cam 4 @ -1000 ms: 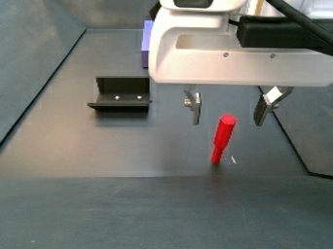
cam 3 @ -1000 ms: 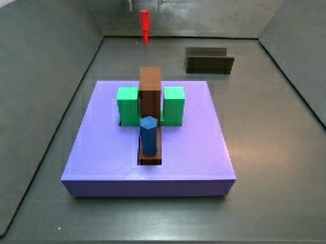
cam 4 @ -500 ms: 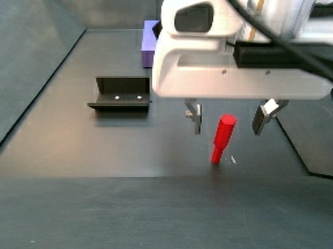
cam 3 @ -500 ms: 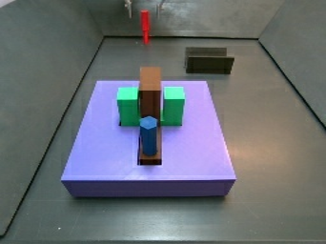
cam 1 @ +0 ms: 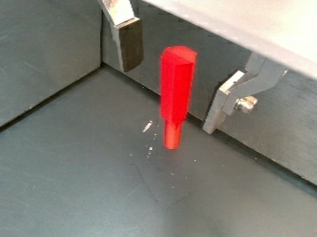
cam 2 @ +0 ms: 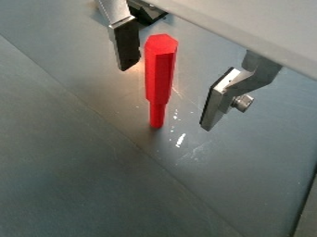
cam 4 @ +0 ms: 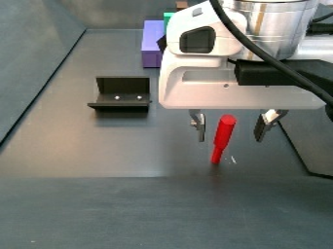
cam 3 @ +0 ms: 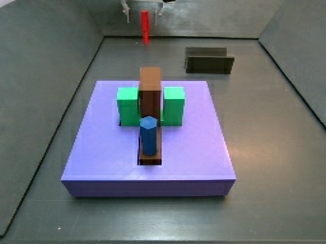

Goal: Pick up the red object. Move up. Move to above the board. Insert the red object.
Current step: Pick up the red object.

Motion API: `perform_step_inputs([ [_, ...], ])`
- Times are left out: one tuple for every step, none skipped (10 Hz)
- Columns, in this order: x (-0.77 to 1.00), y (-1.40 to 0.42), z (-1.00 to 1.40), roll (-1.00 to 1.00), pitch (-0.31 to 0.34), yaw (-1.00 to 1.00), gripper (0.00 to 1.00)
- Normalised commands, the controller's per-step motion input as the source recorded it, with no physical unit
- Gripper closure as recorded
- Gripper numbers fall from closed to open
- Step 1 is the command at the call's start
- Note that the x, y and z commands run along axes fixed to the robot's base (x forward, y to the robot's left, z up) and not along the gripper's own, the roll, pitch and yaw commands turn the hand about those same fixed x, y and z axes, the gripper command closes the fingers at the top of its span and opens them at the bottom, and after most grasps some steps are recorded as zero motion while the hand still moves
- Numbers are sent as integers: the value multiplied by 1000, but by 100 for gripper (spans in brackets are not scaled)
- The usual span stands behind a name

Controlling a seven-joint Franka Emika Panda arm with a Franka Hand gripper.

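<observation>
- Wrist views, both: the red object [cam 1: 176,95] stands upright on the dark floor, its lower end touching the surface, between the two fingers [cam 1: 124,43] of the gripper [cam 2: 168,81].
- Jaws: spread apart, one plate on each side of the bar, with a visible gap on both sides; nothing is pinched.
- Side view, near: gripper [cam 4: 232,127] hangs low over the floor, straddling the upper part of the red object [cam 4: 224,140]; the fixture [cam 4: 120,94] stands well apart.
- Side view, far: the board [cam 3: 151,143] lies well apart from the red object [cam 3: 147,26], which shows at the far wall; gripper detail there is too small to read, so closure cannot be confirmed from it.
- Board contents: brown block [cam 3: 151,89], green block [cam 3: 130,106] and blue peg [cam 3: 149,135] occupy the slot region.
- Step in hand, by judgement: lowering around the bar, pick-up not yet made.
- Risk: the bar seems to sit closer to one plate, so that finger could push it first and tip it.
- Risk: a grip high on the bar could let it swing or slip during the lift, spoiling alignment with the slot.
</observation>
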Motion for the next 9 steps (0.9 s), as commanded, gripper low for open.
perform_step_inputs([
  [-49,0,171,0,0,0,0],
  [-49,0,174,0,0,0,0],
  [-37,-11,114,11,0,0,0],
  [-17,0,0,1,0,0,0],
  [0,0,0,0,0,0,0],
  [0,0,0,0,0,0,100],
  [0,0,0,0,0,0,100],
  [0,0,0,0,0,0,100],
  [0,0,0,0,0,0,100],
])
